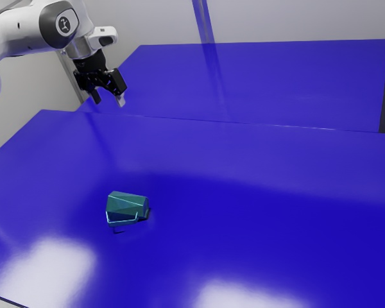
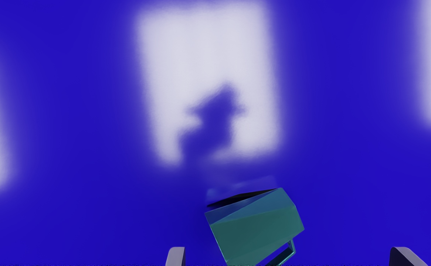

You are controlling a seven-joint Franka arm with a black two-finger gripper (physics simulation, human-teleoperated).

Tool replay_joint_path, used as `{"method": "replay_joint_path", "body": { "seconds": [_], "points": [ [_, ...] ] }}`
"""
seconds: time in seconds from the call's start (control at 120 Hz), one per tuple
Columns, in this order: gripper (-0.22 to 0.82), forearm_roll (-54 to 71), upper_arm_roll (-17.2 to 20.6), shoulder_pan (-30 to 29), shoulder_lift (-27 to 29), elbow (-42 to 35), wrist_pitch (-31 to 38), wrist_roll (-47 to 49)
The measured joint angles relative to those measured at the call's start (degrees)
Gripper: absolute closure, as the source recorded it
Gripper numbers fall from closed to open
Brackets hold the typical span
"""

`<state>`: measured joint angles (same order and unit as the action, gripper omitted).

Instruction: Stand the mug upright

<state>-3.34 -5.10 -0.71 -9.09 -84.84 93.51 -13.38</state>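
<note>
Teal mug point(image 1: 126, 208) lies on its side, the gripper point(image 1: 108, 101) open and well apart from it

The mug rests tipped over on the glossy blue table point(image 1: 256, 250), in the nearer part of the exterior view and toward that view's left. Its body is faceted, with blue-green sides, and one end is broader than the other. The angular handle point(image 2: 294, 246) juts out from its side, toward the camera in the exterior view.

The gripper hangs in the air, clear of both the mug and the table. Its fingers point(image 2: 175, 257) stand wide apart with nothing held between them. In the wrist view the mug appears in the span between the two fingertips, closer to one than to the other, and neither touches it.

The white arm point(image 1: 22, 30) comes in from the exterior view's upper left. Pale patches of light point(image 2: 208, 48) shine on the tabletop, and a dark, uneven shape point(image 2: 215, 122) breaks into one of them. Beyond the table are a second blue surface point(image 1: 295, 83) and a grey wall point(image 1: 295, 19).
</note>
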Motion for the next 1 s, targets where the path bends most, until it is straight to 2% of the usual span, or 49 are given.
{"method": "replay_joint_path", "body": {
  "seconds": [0.342,0.542,0.733,0.9,1.0],
  "points": [
    [0.0,0.0,0.0,0.0,0.2,-1.0,-0.7,0.1],
    [0.0,-2.7,-0.4,-1.6,4.1,-7.9,-0.7,0.0],
    [0.0,-13.1,-6.8,-3.2,8.9,-18.2,-0.6,-1.1],
    [0.0,-18.7,-8.9,-8.3,11.5,-26.5,2.4,-2.5],
    [0.0,-21.4,-9.9,-7.9,12.2,-30.7,5.6,-3.2]
  ]
}}
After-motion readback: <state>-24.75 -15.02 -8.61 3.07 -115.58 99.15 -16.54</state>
